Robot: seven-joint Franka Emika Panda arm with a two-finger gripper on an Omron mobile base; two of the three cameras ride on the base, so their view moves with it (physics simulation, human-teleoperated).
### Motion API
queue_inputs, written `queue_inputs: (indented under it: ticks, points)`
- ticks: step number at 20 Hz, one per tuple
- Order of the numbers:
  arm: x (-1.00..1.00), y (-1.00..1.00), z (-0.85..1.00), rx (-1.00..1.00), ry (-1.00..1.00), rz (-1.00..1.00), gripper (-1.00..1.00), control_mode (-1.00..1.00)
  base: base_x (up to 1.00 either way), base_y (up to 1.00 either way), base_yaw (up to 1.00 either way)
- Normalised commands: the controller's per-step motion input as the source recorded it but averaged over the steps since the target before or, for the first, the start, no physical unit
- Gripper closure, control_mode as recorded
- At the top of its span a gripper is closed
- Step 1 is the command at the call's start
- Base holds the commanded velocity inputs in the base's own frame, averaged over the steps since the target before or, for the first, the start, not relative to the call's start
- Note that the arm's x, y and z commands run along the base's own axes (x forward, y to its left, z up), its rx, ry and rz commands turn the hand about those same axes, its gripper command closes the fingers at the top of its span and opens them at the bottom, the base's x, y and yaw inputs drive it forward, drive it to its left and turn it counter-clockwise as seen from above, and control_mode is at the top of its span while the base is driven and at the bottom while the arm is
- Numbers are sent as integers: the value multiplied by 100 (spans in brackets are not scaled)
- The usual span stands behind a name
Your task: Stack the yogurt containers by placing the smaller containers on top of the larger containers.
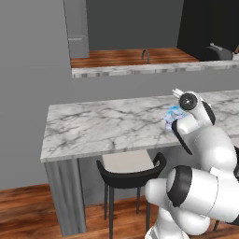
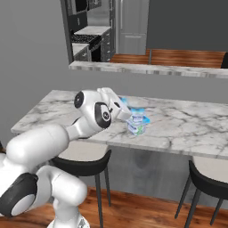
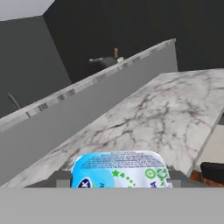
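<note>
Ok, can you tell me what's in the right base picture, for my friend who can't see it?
A white robot arm reaches its claw to a little stack of blue and white yogurt tubs near the front edge of a marble counter. Black stools stand below, on a wooden floor.

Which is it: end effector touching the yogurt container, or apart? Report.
Touching. In the hand view the yogurt container sits between the fingertips of the end effector with no clear gap, its sides against both tips.
</note>
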Motion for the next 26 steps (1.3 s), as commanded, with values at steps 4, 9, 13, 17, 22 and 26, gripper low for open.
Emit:
queue_inputs:
  ticks: [4, 9, 13, 17, 22, 26]
  points:
    - [27, 0, 15, -9, 15, 0, 100, -100, 0, 0, 0]
    - [8, 1, 10, -8, 12, 0, 100, -100, 0, 0, 0]
    - [0, 4, 0, -8, 1, 0, 100, -100, 0, 0, 0]
    - [0, 4, 0, -7, 0, 0, 100, -100, 0, 0, 0]
    - [0, 0, 0, -6, 6, 0, 100, -100, 0, 0, 0]
    - [0, 0, 0, -4, 5, 0, 100, -100, 0, 0, 0]
